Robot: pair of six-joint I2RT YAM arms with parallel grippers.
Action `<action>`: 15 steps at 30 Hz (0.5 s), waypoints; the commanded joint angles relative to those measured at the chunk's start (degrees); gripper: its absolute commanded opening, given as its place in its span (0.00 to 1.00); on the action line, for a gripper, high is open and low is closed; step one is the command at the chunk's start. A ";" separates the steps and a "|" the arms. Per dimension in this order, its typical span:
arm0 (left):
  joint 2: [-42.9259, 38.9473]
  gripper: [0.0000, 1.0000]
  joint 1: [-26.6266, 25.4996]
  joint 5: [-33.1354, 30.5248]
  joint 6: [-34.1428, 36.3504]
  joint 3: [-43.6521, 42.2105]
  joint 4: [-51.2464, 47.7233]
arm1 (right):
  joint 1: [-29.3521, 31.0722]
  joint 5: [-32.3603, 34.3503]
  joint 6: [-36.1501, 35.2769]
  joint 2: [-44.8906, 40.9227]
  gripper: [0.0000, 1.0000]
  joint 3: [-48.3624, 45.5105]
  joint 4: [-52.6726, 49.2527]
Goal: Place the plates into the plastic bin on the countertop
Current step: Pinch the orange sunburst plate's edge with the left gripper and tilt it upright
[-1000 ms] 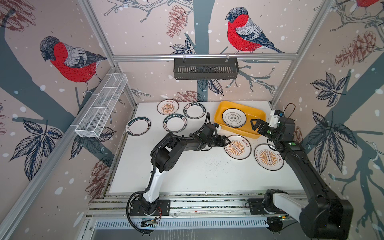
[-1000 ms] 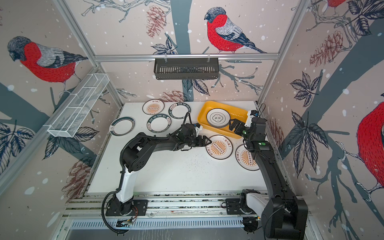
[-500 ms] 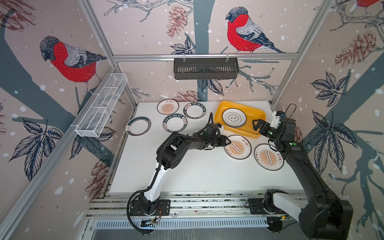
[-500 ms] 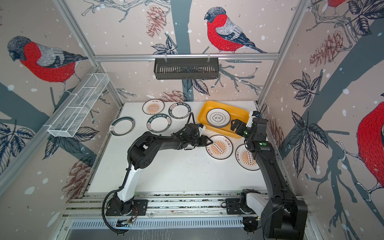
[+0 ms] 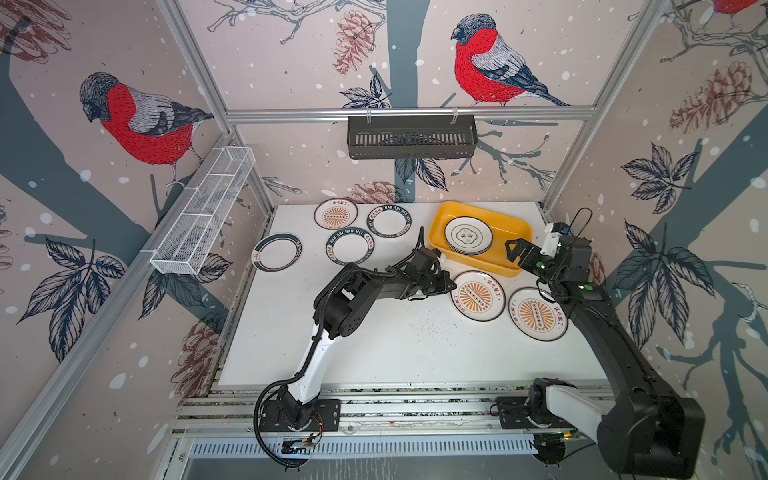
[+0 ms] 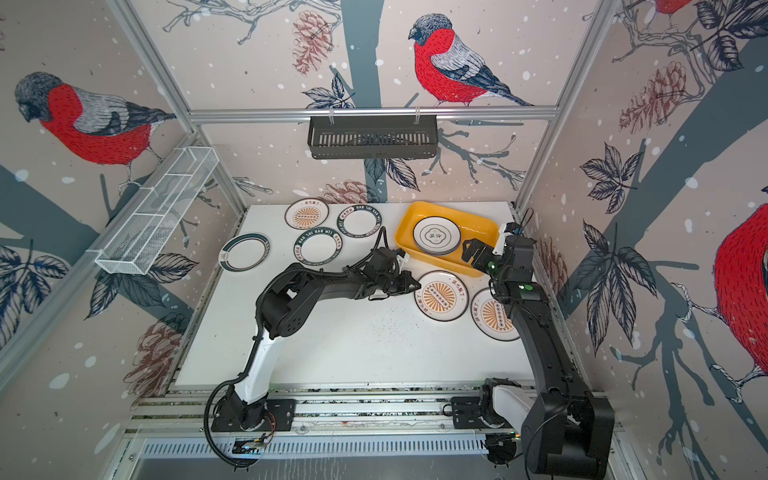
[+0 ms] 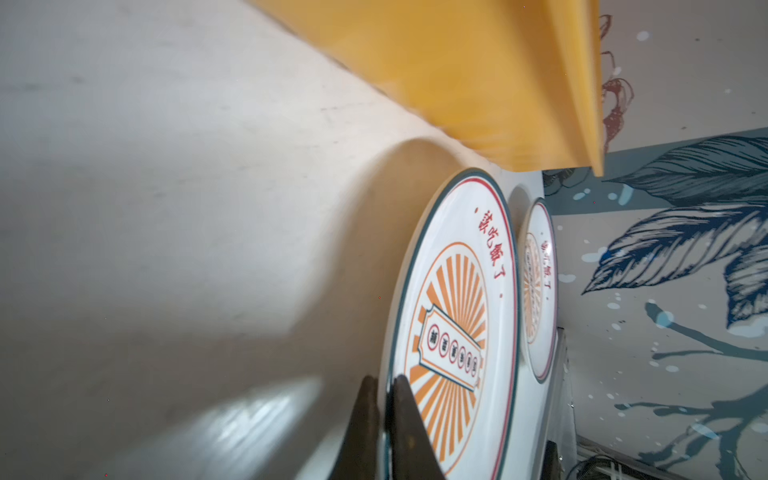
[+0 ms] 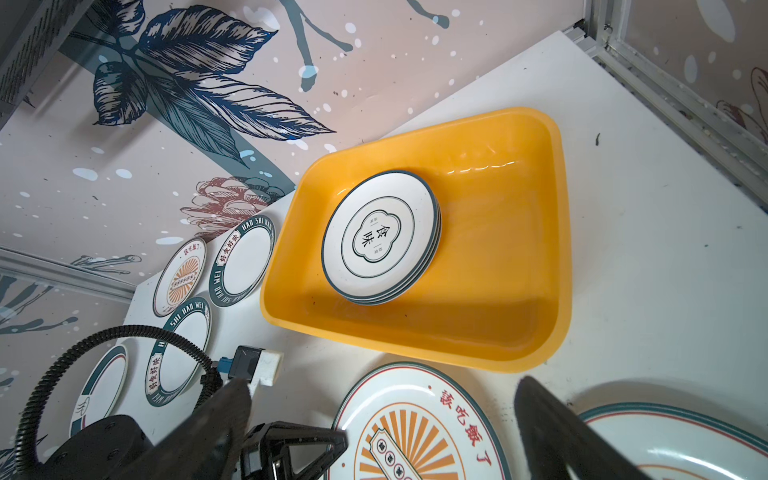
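The white countertop (image 5: 415,353) sits in a little room with red birds painted on the walls. At its back right stands the yellow plastic bin (image 5: 511,226). A small stack of plates (image 5: 468,235) already lies inside it, and the top one has a flower-shaped mark. Six plates are not in the bin yet. Two lie just in front of it: the first sunburst plate (image 5: 478,296) and the second sunburst plate (image 5: 537,313) beside it. Four more lie at the back left, like the lettered plate (image 5: 350,246). So I think more than half the job is left. The left arm reaches low across the middle, and the left gripper (image 7: 384,399) is turned on its side. It pinches the rim of the first sunburst plate tight, one finger over and one under. I cannot tell if the plate is off the countertop. The right arm stretches up the right side, and the right gripper (image 5: 515,251) hangs by the near wall of the bin, jaws wide apart, holding nothing. A black basket (image 5: 411,136) and a white wire rack (image 5: 203,216) hang on the walls, well apart from it all.
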 commanded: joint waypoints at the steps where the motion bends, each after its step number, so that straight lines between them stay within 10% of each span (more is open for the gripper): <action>1: -1.11 0.05 -0.07 -0.86 1.36 -1.03 -0.94 | -0.11 0.50 0.17 0.15 1.00 0.00 0.17; 15: -13.65 0.00 0.15 1.64 5.58 -7.50 -2.12 | -0.12 -4.44 1.97 2.01 1.00 -0.95 6.27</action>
